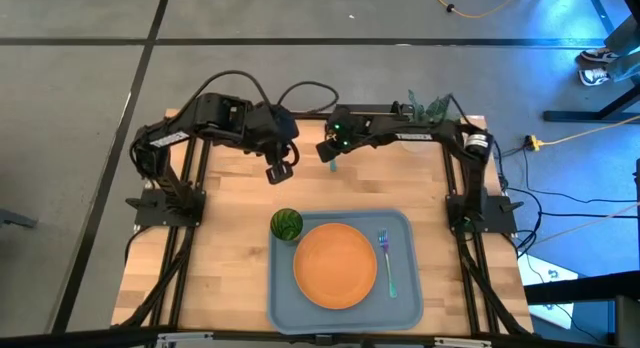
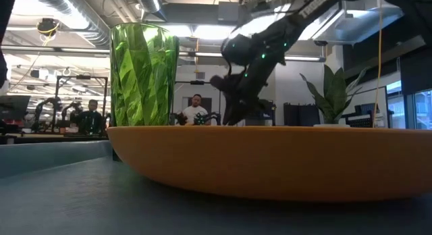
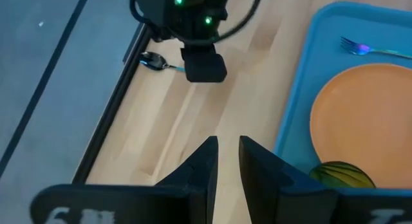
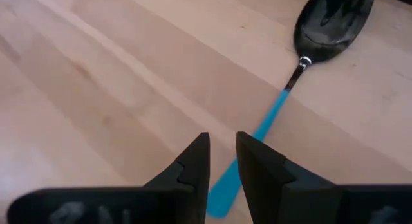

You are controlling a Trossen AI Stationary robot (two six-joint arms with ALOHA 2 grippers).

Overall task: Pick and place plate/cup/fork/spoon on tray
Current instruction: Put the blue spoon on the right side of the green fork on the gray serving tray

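Below my right claw (image 4: 222,166), narrowly parted and empty, the spoon (image 4: 302,63) lies flat on the tabletop (image 4: 116,76): light, stiff, slippery; I'd pinch mid-handle.

The whole light wooden table (image 1: 230,238) is seen at a slant from overhead. The low view is set at tray level, hard against the round orange plate (image 2: 270,161) and the faceted green tumbler (image 2: 143,74), facing the room. The dark-headed, teal-handled spoon (image 4: 302,69) is framed closely from the right wrist and shared, farther off, with the left wrist view (image 3: 158,60).
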